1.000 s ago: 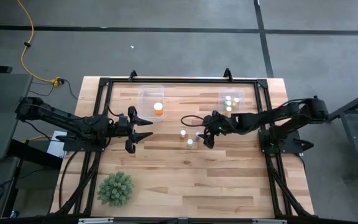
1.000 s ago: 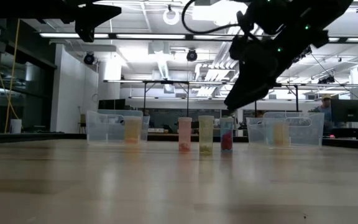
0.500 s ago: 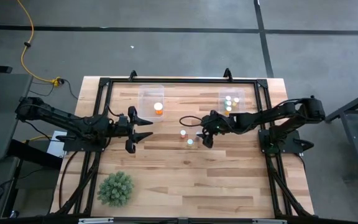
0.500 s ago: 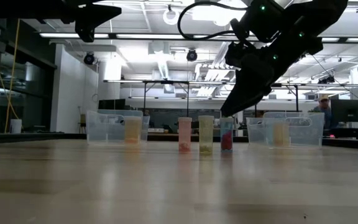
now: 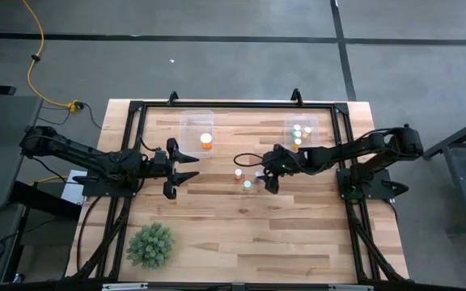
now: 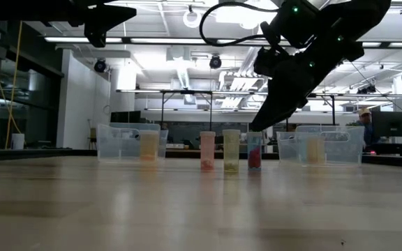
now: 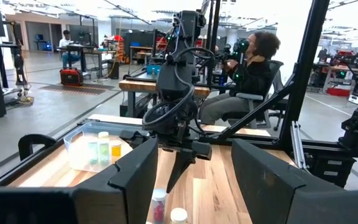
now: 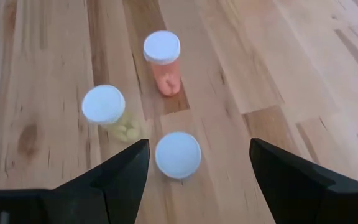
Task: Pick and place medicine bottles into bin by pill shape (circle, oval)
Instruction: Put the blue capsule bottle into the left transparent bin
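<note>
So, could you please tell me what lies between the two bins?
In the high view, only bare table lies between the left bin and right bin.

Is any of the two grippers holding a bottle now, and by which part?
Nothing is held. The right gripper hangs open above a white-capped bottle, not touching it. The left gripper waits open and empty.

Bright ceiling lights (image 6: 194, 17) flood the low view, leaving the arms in silhouette; the near surface (image 6: 187, 209) is blurred. The overhead view is evenly lit, with soft shadows.
</note>
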Robot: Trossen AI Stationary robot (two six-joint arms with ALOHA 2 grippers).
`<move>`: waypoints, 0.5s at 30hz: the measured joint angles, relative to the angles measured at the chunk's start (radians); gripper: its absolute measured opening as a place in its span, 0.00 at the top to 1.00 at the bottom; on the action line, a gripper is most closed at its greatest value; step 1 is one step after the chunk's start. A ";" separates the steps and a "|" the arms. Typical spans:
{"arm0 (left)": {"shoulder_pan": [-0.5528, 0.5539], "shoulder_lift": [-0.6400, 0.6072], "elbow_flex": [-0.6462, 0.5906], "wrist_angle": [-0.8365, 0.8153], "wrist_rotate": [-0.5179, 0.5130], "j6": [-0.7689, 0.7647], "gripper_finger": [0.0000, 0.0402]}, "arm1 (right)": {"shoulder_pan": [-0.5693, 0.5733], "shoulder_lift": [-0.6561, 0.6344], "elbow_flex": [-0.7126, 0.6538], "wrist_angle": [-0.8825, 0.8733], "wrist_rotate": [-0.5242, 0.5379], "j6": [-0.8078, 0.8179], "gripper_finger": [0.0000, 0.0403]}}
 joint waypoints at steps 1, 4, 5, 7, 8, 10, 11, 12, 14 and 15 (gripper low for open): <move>0.000 0.000 0.000 0.000 0.000 0.000 0.51 | 0.001 0.000 0.000 -0.006 0.000 0.000 0.33; 0.000 0.000 0.000 0.000 0.000 0.000 0.51 | 0.014 0.001 0.000 -0.013 0.002 0.000 0.33; 0.000 0.000 0.000 0.000 0.000 0.000 0.51 | 0.021 0.001 0.000 -0.012 0.002 -0.001 0.33; 0.000 0.000 0.000 0.000 0.000 0.000 0.51 | 0.034 0.001 0.000 -0.012 0.002 -0.015 0.33; 0.000 0.000 0.000 0.000 0.000 0.000 0.51 | 0.040 0.001 0.000 -0.012 0.001 -0.022 0.33; 0.000 0.000 0.000 0.000 0.000 0.000 0.51 | 0.050 0.001 0.000 -0.012 0.001 -0.026 0.33; 0.000 0.000 0.000 0.000 0.000 0.000 0.51 | 0.053 0.001 0.000 -0.012 0.002 -0.026 0.33; 0.000 0.000 0.000 0.000 0.000 0.000 0.51 | 0.054 0.001 0.000 -0.012 0.005 -0.026 0.33; 0.000 0.000 0.000 0.000 0.000 0.000 0.51 | 0.055 0.001 0.000 -0.012 0.034 -0.026 0.33; 0.000 0.000 0.000 0.000 0.000 0.000 0.51 | 0.054 0.001 0.000 -0.012 0.051 -0.027 0.33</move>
